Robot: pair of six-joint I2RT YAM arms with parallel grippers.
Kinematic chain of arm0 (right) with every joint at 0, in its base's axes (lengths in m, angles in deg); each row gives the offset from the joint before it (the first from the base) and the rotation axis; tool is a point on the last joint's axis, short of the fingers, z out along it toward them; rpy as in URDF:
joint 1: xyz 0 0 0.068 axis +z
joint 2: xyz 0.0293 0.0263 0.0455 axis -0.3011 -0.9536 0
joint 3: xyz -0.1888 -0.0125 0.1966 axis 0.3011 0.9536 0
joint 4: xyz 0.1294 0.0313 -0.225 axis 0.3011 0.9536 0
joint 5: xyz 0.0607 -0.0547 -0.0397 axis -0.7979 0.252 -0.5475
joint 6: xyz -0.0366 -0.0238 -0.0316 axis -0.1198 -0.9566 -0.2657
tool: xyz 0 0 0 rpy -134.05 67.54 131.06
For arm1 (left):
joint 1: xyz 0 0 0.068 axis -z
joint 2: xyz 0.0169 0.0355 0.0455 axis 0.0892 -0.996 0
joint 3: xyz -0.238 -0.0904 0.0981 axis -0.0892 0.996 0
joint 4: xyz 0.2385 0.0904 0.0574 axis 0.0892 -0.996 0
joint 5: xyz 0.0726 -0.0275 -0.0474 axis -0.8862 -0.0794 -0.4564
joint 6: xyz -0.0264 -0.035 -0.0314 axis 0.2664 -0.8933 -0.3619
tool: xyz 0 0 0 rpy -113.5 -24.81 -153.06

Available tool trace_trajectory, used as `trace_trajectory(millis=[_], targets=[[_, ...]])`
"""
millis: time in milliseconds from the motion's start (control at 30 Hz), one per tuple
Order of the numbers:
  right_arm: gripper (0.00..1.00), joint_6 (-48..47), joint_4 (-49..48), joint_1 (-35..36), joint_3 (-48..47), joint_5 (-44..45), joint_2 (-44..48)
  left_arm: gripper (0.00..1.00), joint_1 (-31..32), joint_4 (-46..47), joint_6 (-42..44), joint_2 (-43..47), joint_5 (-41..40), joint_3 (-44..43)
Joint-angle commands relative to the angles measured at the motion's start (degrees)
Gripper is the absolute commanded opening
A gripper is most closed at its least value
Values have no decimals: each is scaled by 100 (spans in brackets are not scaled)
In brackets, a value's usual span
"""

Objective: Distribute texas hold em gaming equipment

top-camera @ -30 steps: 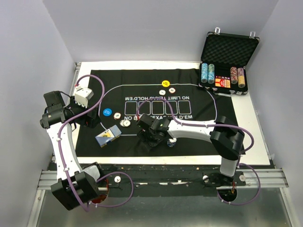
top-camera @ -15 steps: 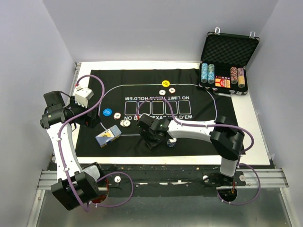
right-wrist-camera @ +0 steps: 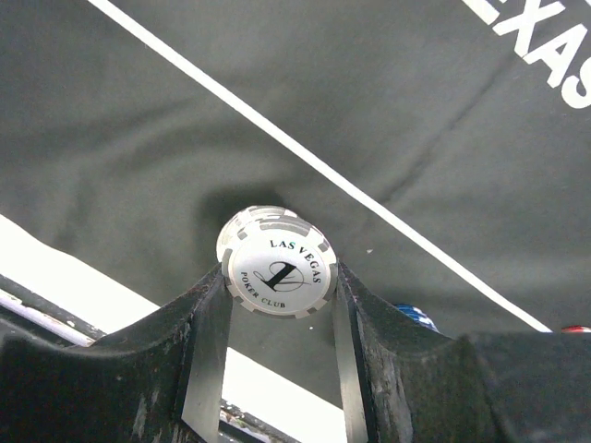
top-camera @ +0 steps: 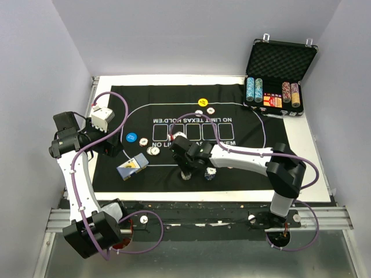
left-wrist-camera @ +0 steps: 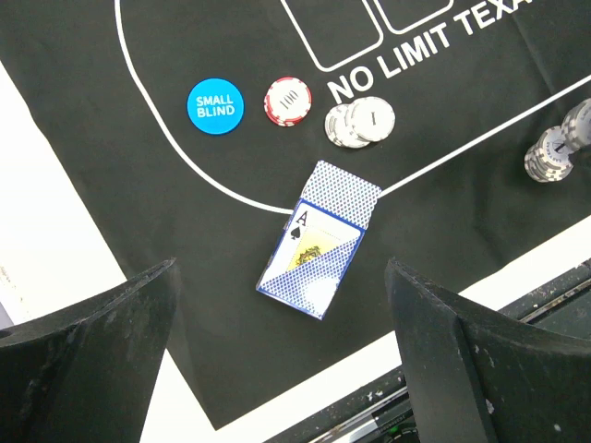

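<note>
The card box [left-wrist-camera: 319, 240] lies flat on the black mat [top-camera: 145, 98], flap open with an ace showing; left jaws are spread wide near its left side, gripping nothing; off to the right of the box the right jaws are pinching a little stack of white chips [right-wrist-camera: 277, 263] from both sides, can't tell if it's lifted; just beyond the box sit a blue small-blind disc [left-wrist-camera: 215, 105], a red chip [left-wrist-camera: 288, 100] and some spilled white chips [left-wrist-camera: 360, 120].

Blue disc [left-wrist-camera: 214, 105] reads SMALL BLIND, chip [right-wrist-camera: 277, 268] LAS VEGAS
</note>
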Motion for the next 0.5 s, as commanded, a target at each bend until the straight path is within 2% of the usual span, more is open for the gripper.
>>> trace_trajectory(millis=[0,167,300,467], targets=[[42,-69,108,-264,-231,273,477,99,-36,3,-2,84,-17,-52],[40,-131,73,-1054,-47,282,803,99,-45,-6,-2,93,-17,-51],[40,-140,-76,-1976,296,264,996,99,-36,3,7,84,1,-25],[40,-87,-173,-2786,753,484,971,99,-45,3,24,84,1,-16]])
